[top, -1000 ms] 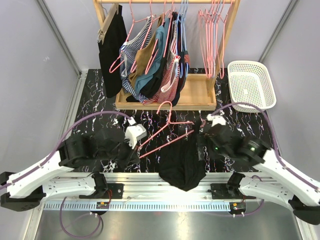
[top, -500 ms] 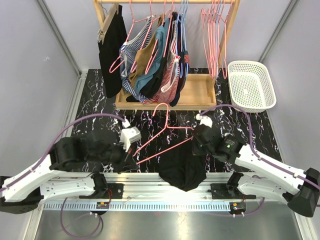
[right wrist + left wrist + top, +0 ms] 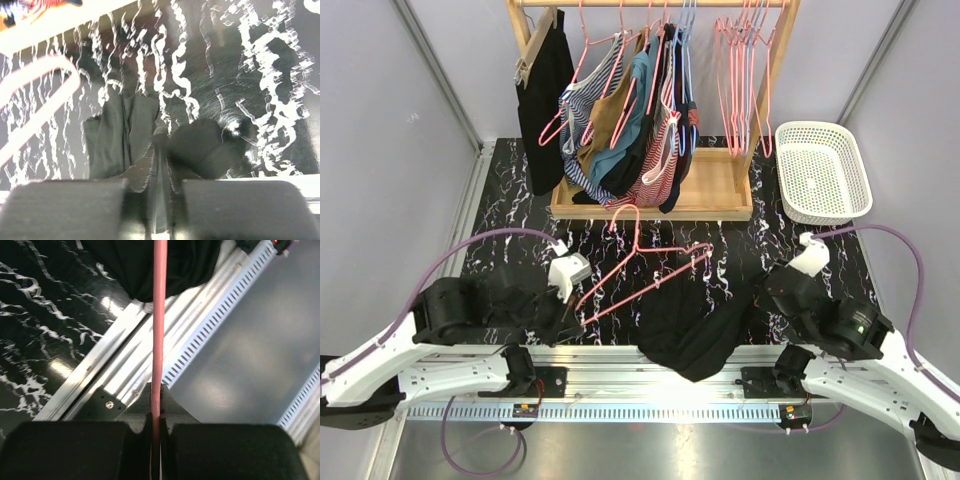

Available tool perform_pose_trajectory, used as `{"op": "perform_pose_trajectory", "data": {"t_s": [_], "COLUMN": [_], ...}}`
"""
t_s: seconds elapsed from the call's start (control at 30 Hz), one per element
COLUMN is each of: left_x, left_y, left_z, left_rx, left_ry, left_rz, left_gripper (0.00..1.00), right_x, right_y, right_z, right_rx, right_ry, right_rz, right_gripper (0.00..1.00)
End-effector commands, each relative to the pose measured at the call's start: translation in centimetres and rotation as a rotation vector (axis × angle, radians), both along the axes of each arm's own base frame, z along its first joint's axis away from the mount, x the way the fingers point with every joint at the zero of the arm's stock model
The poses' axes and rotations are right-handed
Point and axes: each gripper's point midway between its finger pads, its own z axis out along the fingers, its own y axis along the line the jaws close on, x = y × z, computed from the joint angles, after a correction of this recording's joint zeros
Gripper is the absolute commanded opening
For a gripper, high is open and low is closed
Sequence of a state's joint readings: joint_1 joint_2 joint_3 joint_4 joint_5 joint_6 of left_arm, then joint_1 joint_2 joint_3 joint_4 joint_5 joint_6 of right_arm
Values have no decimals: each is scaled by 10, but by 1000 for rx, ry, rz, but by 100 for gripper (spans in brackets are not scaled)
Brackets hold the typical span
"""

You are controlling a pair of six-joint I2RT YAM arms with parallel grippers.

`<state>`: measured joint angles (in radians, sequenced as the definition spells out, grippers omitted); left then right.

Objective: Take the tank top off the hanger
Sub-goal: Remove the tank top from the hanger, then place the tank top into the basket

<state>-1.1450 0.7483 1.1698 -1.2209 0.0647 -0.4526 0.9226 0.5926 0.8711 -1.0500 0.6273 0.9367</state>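
Right pincer (image 3: pixel 159 210) newly clamped on tank top (image 3: pixel 688 322), dragging it toward bench's (image 3: pixel 510 225) right edge, off hanger (image 3: pixel 642 266) gripped by left pincer (image 3: pixel 156 442); removal seemingly near done.

Robot laboratory test cell. A left arm (image 3: pixel 410 350) and a right arm (image 3: pixel 885 365) are bolted to an aluminium rail (image 3: pixel 590 358) at the edge of a black marble-pattern table (image 3: pixel 510 220), enclosed by plain grey panel walls (image 3: pixel 380 150). Staged props: a wooden garment rack (image 3: pixel 715 185) with hung clothes (image 3: pixel 620 120) and a white plastic basket (image 3: pixel 823 170).
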Motion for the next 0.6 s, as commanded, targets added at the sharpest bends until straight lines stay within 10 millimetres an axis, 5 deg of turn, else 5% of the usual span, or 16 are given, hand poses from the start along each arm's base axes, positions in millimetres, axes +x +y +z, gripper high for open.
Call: {"op": "perform_pose_trajectory", "data": {"t_s": [0.0,0.07,0.13,0.17,0.3,0.57], "left_x": [27,41,55,59,70,76], "left_y": [13,19,27,30,44,60], "left_z": [17,19,23,27,42,51], "left_rx": [-23,-5,3,-9,-76,-190], "left_ry": [-112,-156,-203,-218,-277,-326], "left_rz": [163,245,333,362,469,557], "left_gripper": [0,0,0,0,0,0], "right_x": [0,-13,-23,-28,-45,-72], "right_y": [38,89,105,120,145,148], "right_z": [-14,-41,-67,-84,-112,-167], "right_rx": [-30,-22,-77,-80,-109,-232], "right_ry": [68,210,324,392,457,608], "right_rz": [176,408,522,578,695,573], "right_gripper": [29,67,83,99,100,100]}}
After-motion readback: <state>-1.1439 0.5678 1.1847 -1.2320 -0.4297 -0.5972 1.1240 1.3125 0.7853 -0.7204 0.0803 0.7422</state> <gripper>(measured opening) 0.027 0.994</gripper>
